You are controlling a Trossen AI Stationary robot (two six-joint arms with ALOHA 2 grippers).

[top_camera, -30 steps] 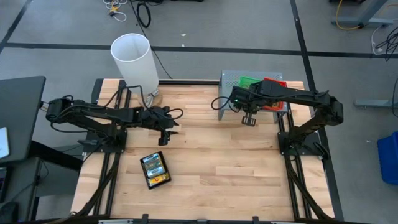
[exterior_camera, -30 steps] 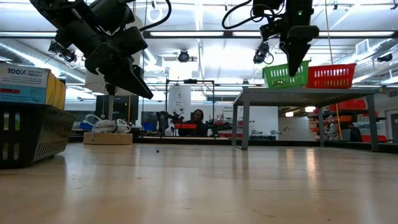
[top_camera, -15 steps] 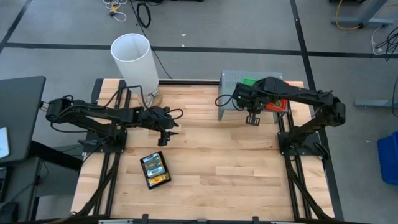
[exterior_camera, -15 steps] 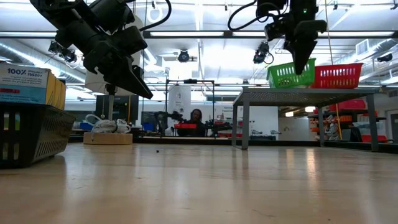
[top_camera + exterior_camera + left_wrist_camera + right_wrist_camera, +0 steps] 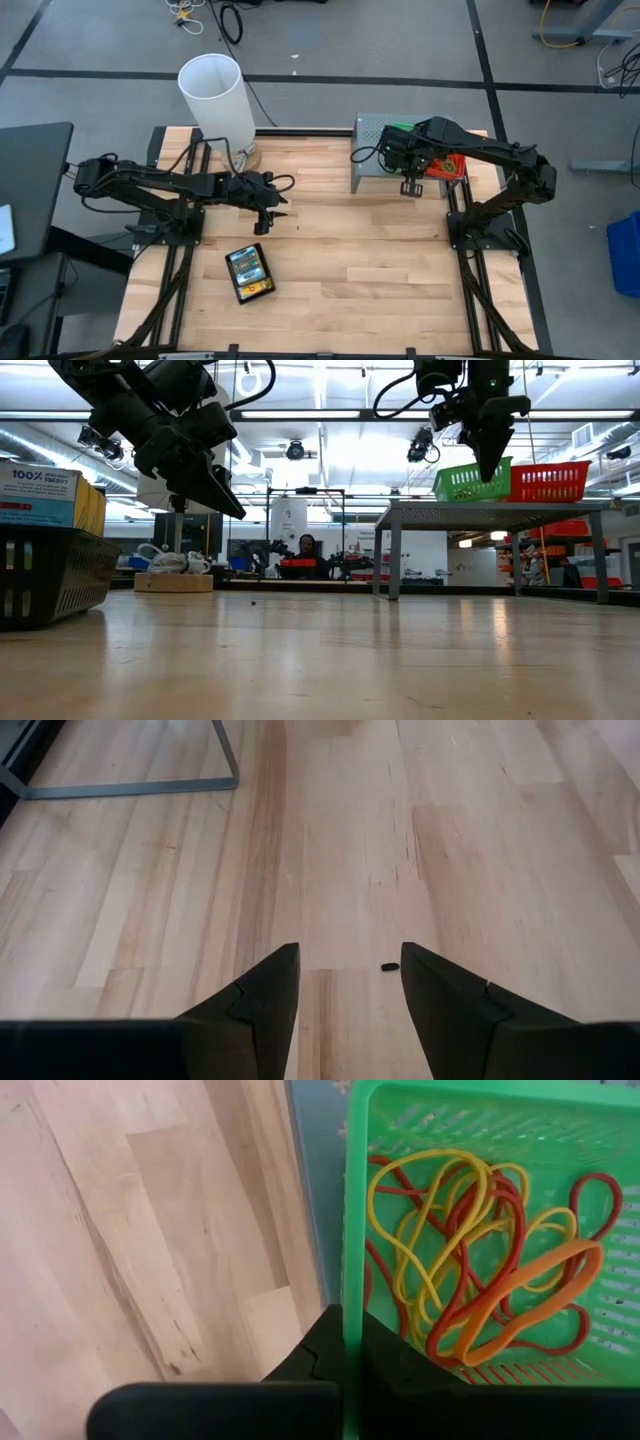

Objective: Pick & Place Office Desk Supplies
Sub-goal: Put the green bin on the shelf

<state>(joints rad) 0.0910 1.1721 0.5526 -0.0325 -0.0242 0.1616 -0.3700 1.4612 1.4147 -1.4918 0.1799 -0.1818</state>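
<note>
A green tray [image 5: 480,1200] holding yellow, red and orange loop bands [image 5: 470,1270] sits on the grey perforated riser [image 5: 490,510] at the table's far right. It shows next to a red tray [image 5: 548,481] in the low view. My right gripper [image 5: 490,465] comes down on the green tray [image 5: 468,482] and is shut on its wall. My left gripper [image 5: 345,970] hangs open above bare wood left of centre, touching nothing. A black tray with yellow-green crayon boxes [image 5: 248,273] rests on the table near the left arm. My right gripper pinches the green tray's side wall at its rim [image 5: 350,1305], one finger inside the tray and one outside. The fingers come from above, pointing down. The tray stays level, its bottom on the riser.
A tall white cylinder [image 5: 215,95] stands at the far left corner. In the low view the black tray with crayon boxes [image 5: 45,550] fills the picture's left. A small dark speck [image 5: 389,965] lies on the wood. Bare tabletop spreads between the arms.
My right gripper, still shut on the green tray, has moved toward the table's right edge, sliding the tray along the riser. The red tray beside it has shifted the same way.
</note>
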